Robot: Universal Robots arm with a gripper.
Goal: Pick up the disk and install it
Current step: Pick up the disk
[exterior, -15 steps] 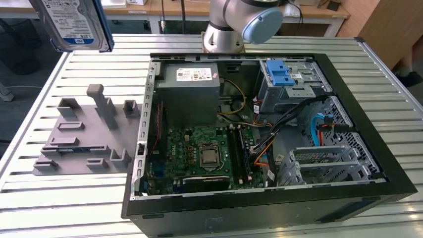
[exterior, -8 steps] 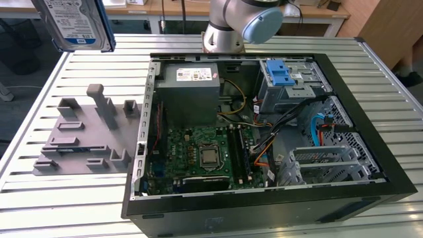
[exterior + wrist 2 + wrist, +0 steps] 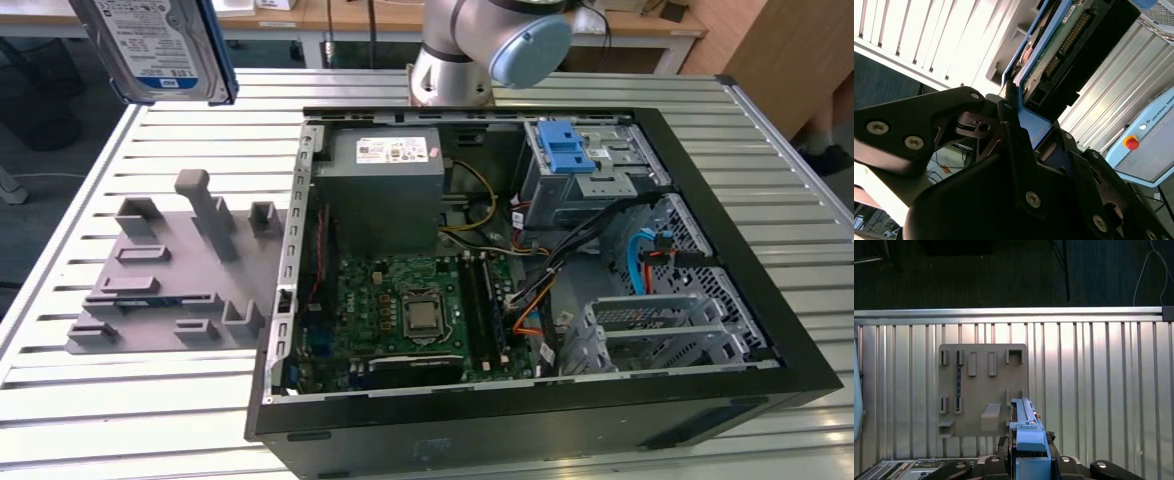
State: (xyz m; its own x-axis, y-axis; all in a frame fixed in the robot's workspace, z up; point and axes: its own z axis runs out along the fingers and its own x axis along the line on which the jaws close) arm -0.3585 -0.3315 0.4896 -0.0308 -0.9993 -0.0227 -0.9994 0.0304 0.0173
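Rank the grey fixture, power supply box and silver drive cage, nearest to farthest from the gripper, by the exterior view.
1. Grey fixture, exterior view's left, under the gripper holding the disk.
2. Power supply box, inside the case.
3. Silver drive cage, exterior view's right.

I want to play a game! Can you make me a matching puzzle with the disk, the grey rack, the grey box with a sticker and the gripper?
Things:
1 disk
2 grey rack
3 grey box
4 gripper

Places or states:
A inside the open computer case
B clamped shut on the disk
C up in the air, above the table
D flat on the slatted table, beside the case

Pairs: 1-C, 2-D, 3-A, 4-B
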